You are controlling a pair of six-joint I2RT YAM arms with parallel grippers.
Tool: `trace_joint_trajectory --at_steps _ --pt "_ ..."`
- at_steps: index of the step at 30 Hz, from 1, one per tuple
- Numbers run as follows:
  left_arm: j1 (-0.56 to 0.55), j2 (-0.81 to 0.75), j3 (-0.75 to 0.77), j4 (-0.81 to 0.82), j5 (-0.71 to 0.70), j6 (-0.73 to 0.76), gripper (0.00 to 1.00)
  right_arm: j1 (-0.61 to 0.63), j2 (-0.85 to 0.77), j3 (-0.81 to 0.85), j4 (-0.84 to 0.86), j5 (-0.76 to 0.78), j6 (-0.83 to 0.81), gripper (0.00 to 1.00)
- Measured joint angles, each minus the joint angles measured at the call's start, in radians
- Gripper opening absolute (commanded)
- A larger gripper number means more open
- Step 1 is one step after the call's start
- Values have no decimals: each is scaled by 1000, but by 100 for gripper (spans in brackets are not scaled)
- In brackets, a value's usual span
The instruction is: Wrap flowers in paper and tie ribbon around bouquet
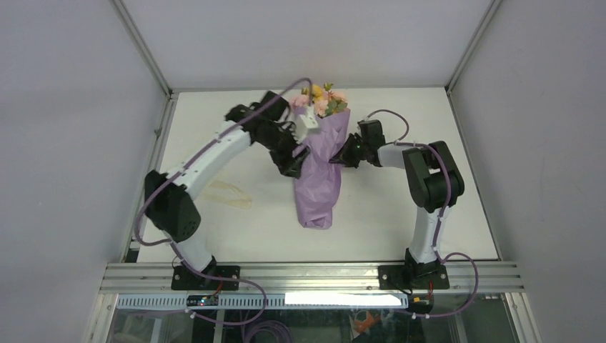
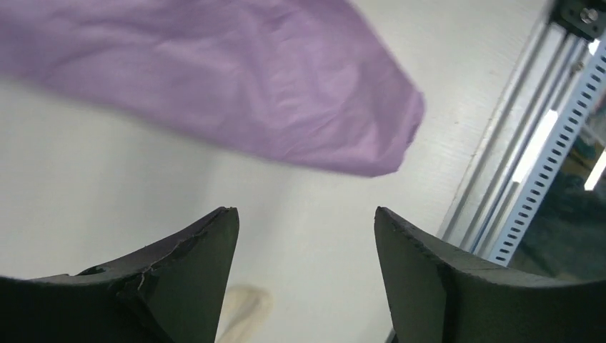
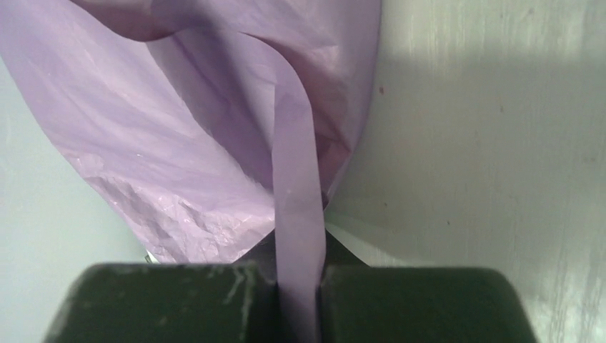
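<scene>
White tabletop [image 1: 400, 214], grey enclosure walls around it. Leftmost item: ribbon [image 1: 230, 194] lay limp and untouched on the table, well apart from the bouquet [image 1: 319, 182]. Left wrist view caught a cream bit of it low between the fingers [image 2: 193, 264]. Left gripper [image 1: 296, 164] sat just beside the bouquet's left flank, jaws released and wide, nothing held between them. Bouquet lay lengthwise mid-table, flowers [image 1: 321, 100] at the far end, closed tip toward the arm bases. Paper [image 3: 179, 143] was rolled round the stems but looked loose and crinkled. Right gripper [image 1: 340, 157] was clenched on a free flap of that paper at the cone's right edge. Its wrist view showed the flap pinched flat between the pads [image 3: 400, 300]. My read: wrap was basically done, and the step in hand was pinning the seam so the cone wouldn't spring open while the other arm went for the ribbon. Doing it well meant a steady, low right pinch with no outward pull, as the thin sheet would likely tear or unroll. Left arm needed to go near-left to the ribbon and grab close to one end, not mid-loop, since it was limp and would drag. Then lay it across the cone's narrow waist, below the blooms. Main risk: left wrist clipping the cone on the way out and rolling it off the pinch.
</scene>
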State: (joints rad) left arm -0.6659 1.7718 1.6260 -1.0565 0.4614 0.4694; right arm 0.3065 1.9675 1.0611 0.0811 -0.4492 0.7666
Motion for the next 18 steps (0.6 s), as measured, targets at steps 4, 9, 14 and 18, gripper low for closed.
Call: trace_joint_trajectory --at_steps 4,9,14,18 --pt "261 -138 -25 -55 -41 4 72 14 -25 0 -62 26 -25 0" --pt "634 -23 -47 -93 -231 11 77 34 -43 0 -103 52 -52 0" --pt "807 145 -75 -99 -364 31 70 41 -43 3 -110 56 -59 0" --pt "768 155 -115 -127 -391 108 64 44 -44 5 -113 61 -62 0"
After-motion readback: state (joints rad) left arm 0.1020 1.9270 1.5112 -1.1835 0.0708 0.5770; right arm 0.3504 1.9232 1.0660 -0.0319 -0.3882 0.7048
